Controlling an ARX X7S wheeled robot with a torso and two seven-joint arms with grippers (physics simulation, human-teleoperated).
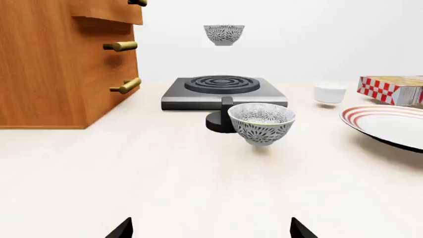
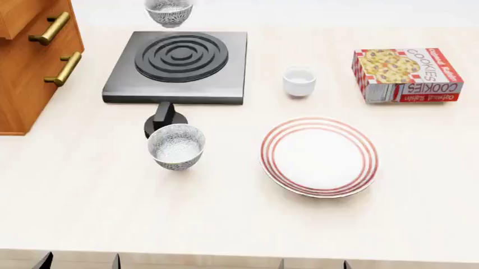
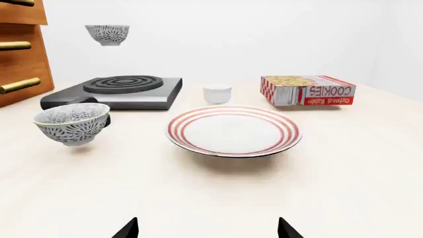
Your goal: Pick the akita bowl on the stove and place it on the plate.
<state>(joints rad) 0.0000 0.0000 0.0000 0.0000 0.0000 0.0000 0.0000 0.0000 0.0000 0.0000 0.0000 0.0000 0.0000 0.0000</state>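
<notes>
- Target: small deep white akita bowl with dense black speckle-floral pattern, seen above the far edge of the stove; both wrist views show it hanging in the air over the far side of the slab, not resting on the rings
- Stove: flat square dark grey slab with raised concentric black rings, far left of the table, beside the wooden drawer cabinet with brass handles
- Look-alike: second patterned bowl, nearer the robot, just in front of the small black round knob; not the one to take
- Destination: large round white plate with thin red rings at its rim, right of the near bowl, well apart from the stove
- Left gripper: only two dark fingertips show, set wide apart, holding nothing
- Right gripper: likewise spread wide, empty
- Governing relation: target lies straight ahead of the left gripper and far off, with the look-alike bowl between; the left arm is judged the nearer
</notes>
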